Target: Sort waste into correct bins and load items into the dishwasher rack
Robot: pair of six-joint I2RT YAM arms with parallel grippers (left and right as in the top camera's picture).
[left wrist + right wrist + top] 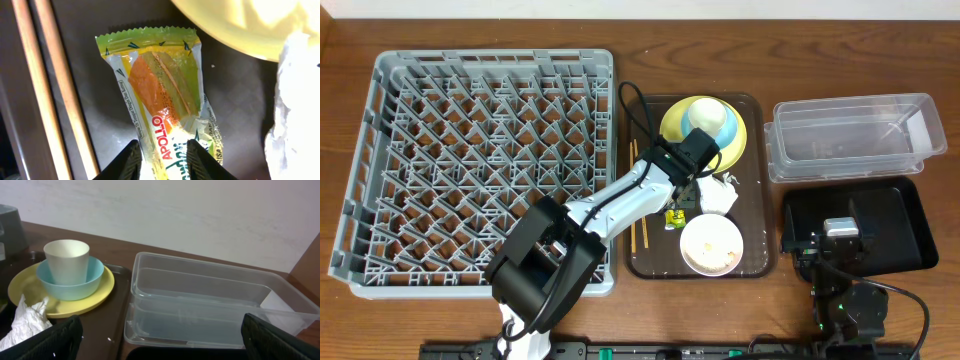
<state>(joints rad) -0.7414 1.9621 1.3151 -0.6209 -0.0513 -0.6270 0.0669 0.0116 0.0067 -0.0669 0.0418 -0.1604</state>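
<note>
In the left wrist view, at the bottom centre of the frame, the left gripper (162,160) has its two black fingers part open above the lower end of the small green-and-orange snack wrapper (160,95), which lies flat on the dark brown serving tray (235,95) beside the thin wooden chopsticks (55,90). I judge a hold here risky: the slick film is not yet caught and could slip free on lifting. The right gripper (162,340) hangs spread wide at the lower right of the overhead frame, holding nothing.

Overhead looks straight down; left wrist hugs the serving tray (235,95); right wrist views it sidelong.
</note>
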